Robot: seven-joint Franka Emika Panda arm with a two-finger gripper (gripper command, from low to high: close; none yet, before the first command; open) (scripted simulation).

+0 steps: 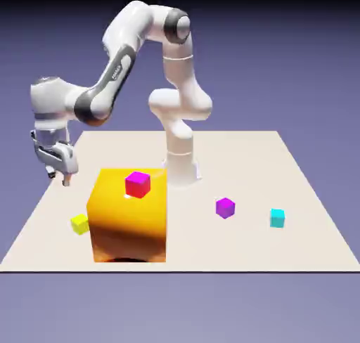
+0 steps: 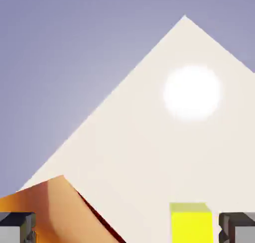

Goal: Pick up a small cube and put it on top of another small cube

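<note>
The tool [image 1: 59, 167] hangs above the worktop's [image 1: 295, 194] edge on the exterior view's left, at about 9 o'clock from the big orange block [image 1: 130, 218]. Its fingers stand wide apart with nothing between them. In the hand view the grey fingertips [image 2: 238, 228] sit in the two bottom corners, and the yellow cube [image 2: 189, 222] shows low in the picture, just inside the tip on that view's right rather than centred between them.

In the exterior view the yellow cube [image 1: 80, 224] lies on the worktop just beside the orange block's left face, at roughly 5 o'clock from the tool. The purple cube [image 1: 225, 208] rests well apart on the block's other side, at its 3 o'clock, with a cyan cube [image 1: 277, 218] further out the same way. A magenta-pink cube [image 1: 138, 184] sits on top of the block.

The likely trouble is the tight spot. The yellow cube sits so near the block that a finger coming down on that side could strike the block's wall or nudge the cube away. With the cube off-centre in the hand view, a straight descent could land a fingertip on it. Later, carrying it across means clearing the tall block and its pink cube.

The worktop is a plain pale-cream slab, bare and matte apart from one bright glare spot [image 2: 191, 92] in the hand view. The backdrop is flat blue-violet.
</note>
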